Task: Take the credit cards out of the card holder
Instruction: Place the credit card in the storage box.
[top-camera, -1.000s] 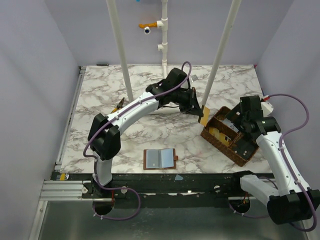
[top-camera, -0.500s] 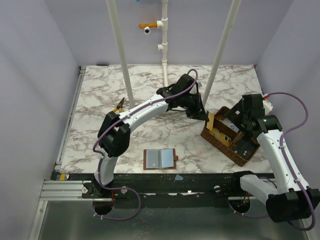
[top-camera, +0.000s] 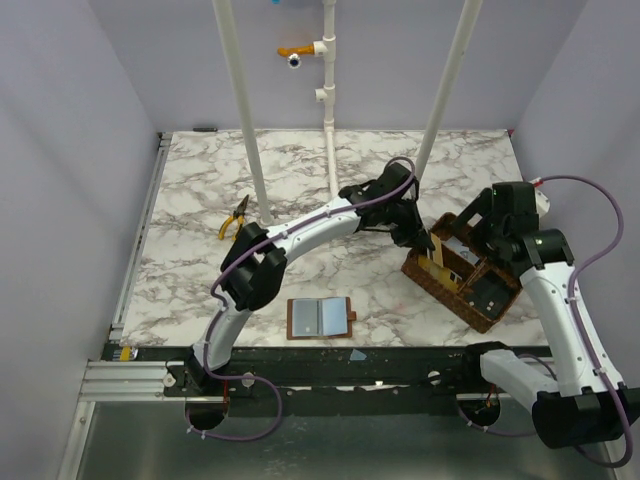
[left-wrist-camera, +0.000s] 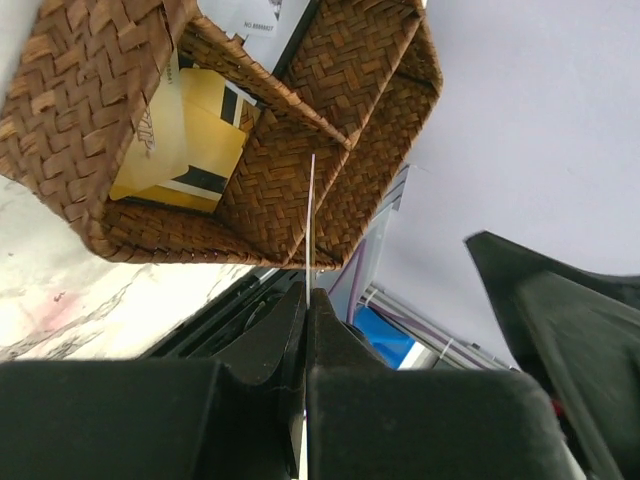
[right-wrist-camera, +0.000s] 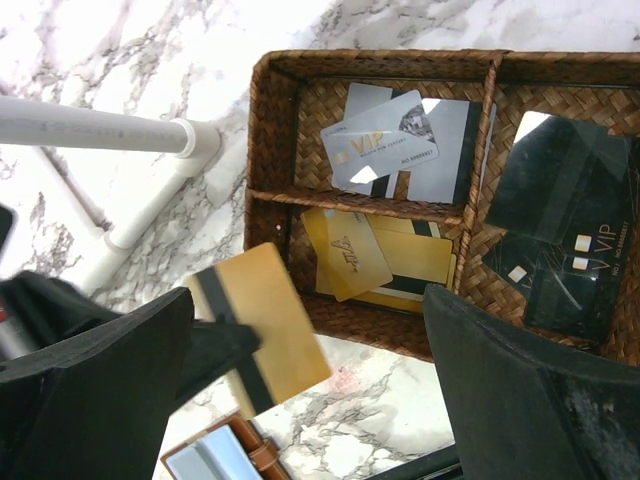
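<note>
The step in hand, I judge, is to put one card away: the left claw (top-camera: 424, 238) is clenched on a yellow card (right-wrist-camera: 262, 325) and holds it on edge over the basket (right-wrist-camera: 262, 130). Just below the card is the compartment with the other yellow cards (right-wrist-camera: 385, 262). The grey cards (right-wrist-camera: 440, 160) and dark cards (right-wrist-camera: 560, 200) lie in compartments farther from it. The right claw (right-wrist-camera: 308, 293) hangs released above the basket and holds nothing. The card holder (top-camera: 320, 317) lies open on the counter (top-camera: 200, 200), well behind the left claw; whether cards remain in it I cannot tell. The next move calls for lowering the card inside the woven wall and letting go only above the yellow compartment
</note>
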